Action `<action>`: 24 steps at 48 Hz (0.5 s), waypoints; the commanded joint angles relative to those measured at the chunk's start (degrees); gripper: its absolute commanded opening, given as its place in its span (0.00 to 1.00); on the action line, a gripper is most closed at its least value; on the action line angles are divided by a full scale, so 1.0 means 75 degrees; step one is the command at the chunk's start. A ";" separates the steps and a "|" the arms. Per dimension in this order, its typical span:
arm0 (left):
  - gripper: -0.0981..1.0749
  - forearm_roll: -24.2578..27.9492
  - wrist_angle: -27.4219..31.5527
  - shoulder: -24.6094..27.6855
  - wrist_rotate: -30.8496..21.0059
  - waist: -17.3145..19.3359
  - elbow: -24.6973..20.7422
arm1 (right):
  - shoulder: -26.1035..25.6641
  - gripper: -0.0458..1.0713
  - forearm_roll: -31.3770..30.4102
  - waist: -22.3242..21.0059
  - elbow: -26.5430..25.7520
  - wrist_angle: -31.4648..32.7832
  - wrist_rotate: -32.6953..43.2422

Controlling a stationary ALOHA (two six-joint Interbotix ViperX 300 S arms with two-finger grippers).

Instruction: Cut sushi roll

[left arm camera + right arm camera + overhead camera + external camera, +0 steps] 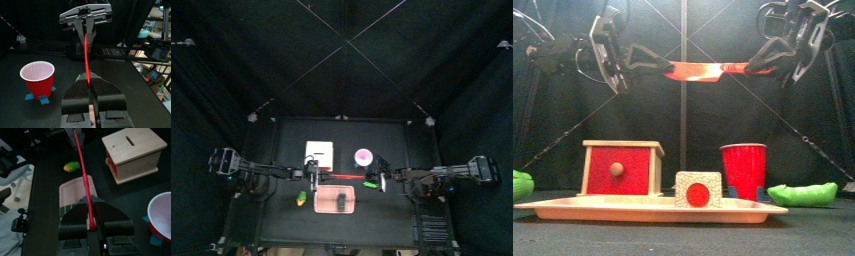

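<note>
The sushi roll (698, 189) is a short pale cylinder on its side, its round red centre facing the near edge, its outside speckled white; it sits on the near middle of a pink tray (593, 208), just beside and in front of a red cup (743, 169) on its right, with a wooden box (623, 168) bearing a brown round knob on its left. High above the table, the 2 arms meet over the tray; a red knife (694, 71) hangs level between them, thin and straight when seen edge-on from both wrists. The left gripper (91, 102) is closed tight on 1 end of the knife; the right gripper (91, 223) is clamped on the other end, the handle. 2 green toys lie on the table, 1 at far left (521, 185), 1 at right (802, 194).
</note>
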 commanded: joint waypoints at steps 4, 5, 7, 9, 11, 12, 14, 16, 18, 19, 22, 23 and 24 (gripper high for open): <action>0.27 0.0434 -0.0035 -0.0047 0.0023 -0.0012 -0.0059 | -0.0141 0.35 0.0035 0.0398 -0.0293 0.0844 0.0000; 0.27 0.0492 -0.0023 -0.0047 0.0023 -0.0023 -0.0047 | -0.0141 0.35 0.0035 0.0434 -0.0305 0.0844 -0.0012; 0.27 0.0621 0.0000 -0.0047 0.0012 -0.0035 -0.0023 | -0.0141 0.35 0.0035 0.0516 -0.0316 0.0844 -0.0023; 0.27 0.0727 0.0035 -0.0047 0.0012 -0.0047 0.0012 | -0.0141 0.35 0.0023 0.0574 -0.0316 0.0844 -0.0012; 0.27 0.0832 0.0094 -0.0035 0.0012 -0.0059 0.0047 | -0.0129 0.35 0.0023 0.0586 -0.0316 0.0844 0.0012; 0.27 0.0891 0.0141 -0.0035 0.0012 -0.0059 0.0070 | -0.0117 0.35 0.0023 0.0598 -0.0293 0.0844 0.0035; 0.27 0.1008 0.0211 -0.0047 0.0012 -0.0070 0.0117 | -0.0070 0.35 0.0023 0.0598 -0.0281 0.0844 0.0059; 0.27 0.1055 0.0270 -0.0047 0.0012 -0.0070 0.0152 | -0.0035 0.35 0.0047 0.0598 -0.0270 0.0832 0.0059; 0.27 0.1090 0.0340 -0.0047 0.0012 -0.0070 0.0199 | 0.0023 0.35 0.0059 0.0609 -0.0258 0.0844 0.0070; 0.27 0.1102 0.0363 -0.0047 0.0012 -0.0082 0.0211 | 0.0070 0.35 0.0059 0.0621 -0.0258 0.0844 0.0070; 0.27 0.1102 0.0445 -0.0047 0.0000 -0.0082 0.0258 | 0.0211 0.35 0.0059 0.0668 -0.0281 0.0844 0.0070; 0.27 0.1102 0.0469 -0.0047 0.0012 -0.0082 0.0270 | 0.0258 0.35 0.0059 0.0668 -0.0293 0.0855 0.0070; 0.27 0.1102 0.0504 -0.0059 0.0012 -0.0082 0.0293 | 0.0305 0.35 0.0070 0.0691 -0.0305 0.0867 0.0070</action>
